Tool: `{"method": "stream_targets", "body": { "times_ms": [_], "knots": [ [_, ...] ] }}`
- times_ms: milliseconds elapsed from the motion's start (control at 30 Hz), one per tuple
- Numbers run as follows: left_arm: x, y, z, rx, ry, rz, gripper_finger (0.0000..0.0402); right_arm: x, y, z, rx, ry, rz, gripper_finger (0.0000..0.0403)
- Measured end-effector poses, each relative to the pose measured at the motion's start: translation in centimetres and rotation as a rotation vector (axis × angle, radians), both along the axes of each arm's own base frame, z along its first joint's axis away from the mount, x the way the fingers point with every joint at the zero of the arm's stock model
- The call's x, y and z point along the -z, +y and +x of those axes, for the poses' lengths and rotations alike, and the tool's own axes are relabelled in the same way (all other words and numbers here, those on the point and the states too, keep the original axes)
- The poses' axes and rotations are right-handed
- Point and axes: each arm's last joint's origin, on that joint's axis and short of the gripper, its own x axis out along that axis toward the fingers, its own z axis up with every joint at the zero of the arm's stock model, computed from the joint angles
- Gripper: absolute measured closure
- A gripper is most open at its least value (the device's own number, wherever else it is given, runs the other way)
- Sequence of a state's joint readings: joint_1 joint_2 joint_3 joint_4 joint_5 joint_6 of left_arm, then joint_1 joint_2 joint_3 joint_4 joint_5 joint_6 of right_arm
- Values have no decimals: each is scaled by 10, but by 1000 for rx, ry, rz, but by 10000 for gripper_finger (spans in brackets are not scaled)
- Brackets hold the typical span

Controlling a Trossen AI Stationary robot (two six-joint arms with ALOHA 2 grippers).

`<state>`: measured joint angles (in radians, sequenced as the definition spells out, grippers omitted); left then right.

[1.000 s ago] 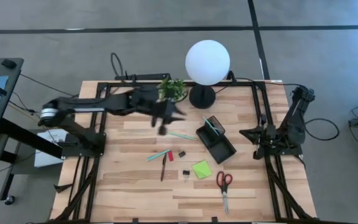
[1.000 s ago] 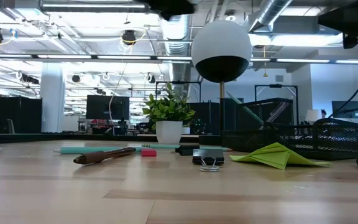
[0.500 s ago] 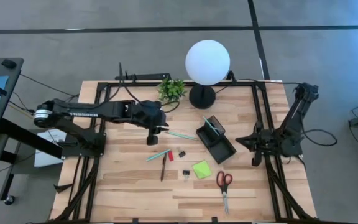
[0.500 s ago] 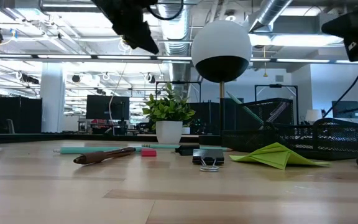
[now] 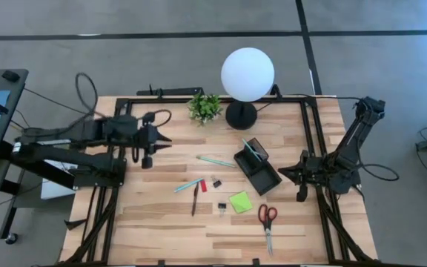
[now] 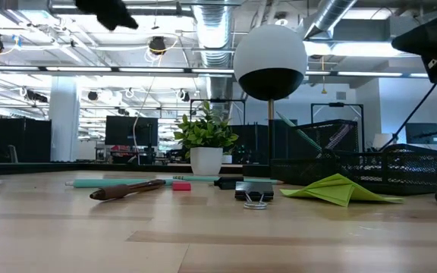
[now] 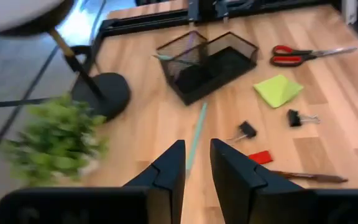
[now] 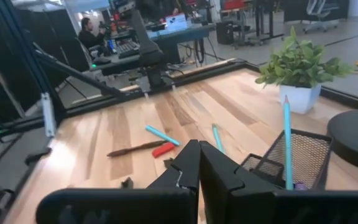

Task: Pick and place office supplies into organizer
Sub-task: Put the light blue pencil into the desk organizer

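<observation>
High view shows us the organizer (image 5: pixel 258 169) at desk centre with one teal pen (image 5: pixel 252 150) standing in it. Left to go: pens (image 5: pixel 189 185), pad (image 5: pixel 240 202), clips (image 5: pixel 216 182), scissors (image 5: pixel 267 226) nearby. Left tool (image 7: pixel 196 163), slightly spread, seems empty; right tool (image 8: pixel 198 169), pressed together, waits at the right edge. Organizer's compartments are hard to read.

The table (image 5: pixel 161 230) is pale wood in jointed planks, smooth with a low sheen. Near its right edge the organizer (image 7: pixel 207 62) is black wire mesh, matt. The sticky-note pad (image 7: pixel 277 89) is lime-green paper, creased. The scissors (image 7: pixel 309 54) have glossy red plastic handles and bare metal blades. The lamp (image 5: pixel 247 74) has a smooth matt white globe on a matt black base. The clips (image 7: pixel 299 117) are black with thin wire handles.
</observation>
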<state>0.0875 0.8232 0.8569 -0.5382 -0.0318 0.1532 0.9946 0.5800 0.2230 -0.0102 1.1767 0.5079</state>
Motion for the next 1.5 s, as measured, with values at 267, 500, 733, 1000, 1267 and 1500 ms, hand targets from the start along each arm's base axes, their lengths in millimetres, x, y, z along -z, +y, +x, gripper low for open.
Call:
{"method": "stream_targets", "body": {
  "times_ms": [267, 500, 733, 1000, 1267, 1500],
  "knots": [
    [97, 2, -1, -85, -242, -43, 331, 2, 2, 4, 16, 7, -11, 401],
    [128, 5, 6, -37, -288, -41, 331, 1, 3, 4, 16, -3, 4, 401],
    [160, 8, 25, -41, -127, -129, 324, 1, 3, 4, 13, 0, -13, 401],
    [175, 12, 59, -3, -136, -59, 251, 1, 3, 4, 13, 0, -13, 401],
    [193, 17, 95, 252, -189, -104, 201, 1, 3, 4, 13, 0, -12, 401],
    [212, 48, 92, 208, -147, -68, 204, 1, 3, 4, 16, -8, 22, 401]
  ]
}}
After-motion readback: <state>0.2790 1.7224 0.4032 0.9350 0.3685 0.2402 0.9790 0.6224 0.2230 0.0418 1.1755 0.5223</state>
